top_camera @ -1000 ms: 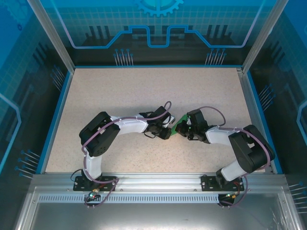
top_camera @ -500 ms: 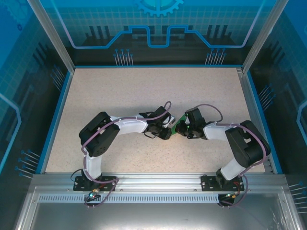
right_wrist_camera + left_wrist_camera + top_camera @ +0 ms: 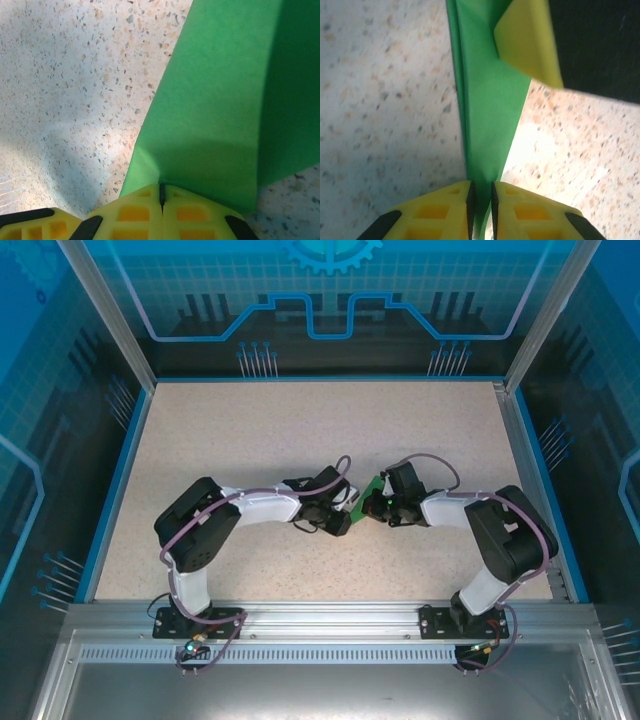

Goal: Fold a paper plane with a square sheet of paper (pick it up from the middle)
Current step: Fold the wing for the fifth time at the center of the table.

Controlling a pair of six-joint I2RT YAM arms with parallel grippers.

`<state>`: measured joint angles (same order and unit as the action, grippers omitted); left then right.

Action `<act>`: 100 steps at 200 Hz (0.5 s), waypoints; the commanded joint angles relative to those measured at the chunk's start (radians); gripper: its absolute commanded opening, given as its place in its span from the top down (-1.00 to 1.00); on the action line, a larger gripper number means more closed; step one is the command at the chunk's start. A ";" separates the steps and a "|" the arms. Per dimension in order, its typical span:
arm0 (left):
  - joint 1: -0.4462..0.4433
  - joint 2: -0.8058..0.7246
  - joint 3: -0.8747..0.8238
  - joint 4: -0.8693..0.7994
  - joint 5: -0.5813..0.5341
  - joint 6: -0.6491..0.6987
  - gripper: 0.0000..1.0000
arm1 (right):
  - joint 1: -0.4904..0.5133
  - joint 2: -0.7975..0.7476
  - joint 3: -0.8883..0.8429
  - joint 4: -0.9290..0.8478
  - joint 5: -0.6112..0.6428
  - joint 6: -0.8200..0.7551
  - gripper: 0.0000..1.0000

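Note:
The square sheet of paper (image 3: 372,486) is bright green and folded, and it hangs just above the middle of the table between my two grippers. In the left wrist view it is a narrow layered strip (image 3: 490,100) running down into my left gripper (image 3: 481,192), whose jaws are part open around it. A yellow finger (image 3: 527,40) of the right gripper grips the strip's far end. In the right wrist view a broad creased green face (image 3: 220,100) rises from my right gripper (image 3: 161,192), clamped tight on its lower edge. From above, the left gripper (image 3: 350,514) and right gripper (image 3: 373,508) nearly touch.
The speckled table top (image 3: 300,430) is bounded by a blue rim (image 3: 120,480) and transparent side walls. Both arm bases sit on the metal rail (image 3: 320,625) at the near edge, and purple cables loop over the wrists.
The right arm has drawn in, its elbow and wrist shifting left and a little farther back. The left arm's elbow has swung left. Only the right gripper keeps hold of the paper.

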<state>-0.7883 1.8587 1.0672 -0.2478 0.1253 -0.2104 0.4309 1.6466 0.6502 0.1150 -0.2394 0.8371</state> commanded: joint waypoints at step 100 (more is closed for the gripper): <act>0.000 -0.103 -0.093 -0.192 -0.023 -0.016 0.69 | -0.023 0.084 -0.036 -0.121 0.098 -0.049 1.00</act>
<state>-0.7883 1.8065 1.0142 -0.2878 0.1112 -0.2111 0.4286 1.6566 0.6559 0.1238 -0.2440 0.8165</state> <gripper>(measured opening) 0.156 0.044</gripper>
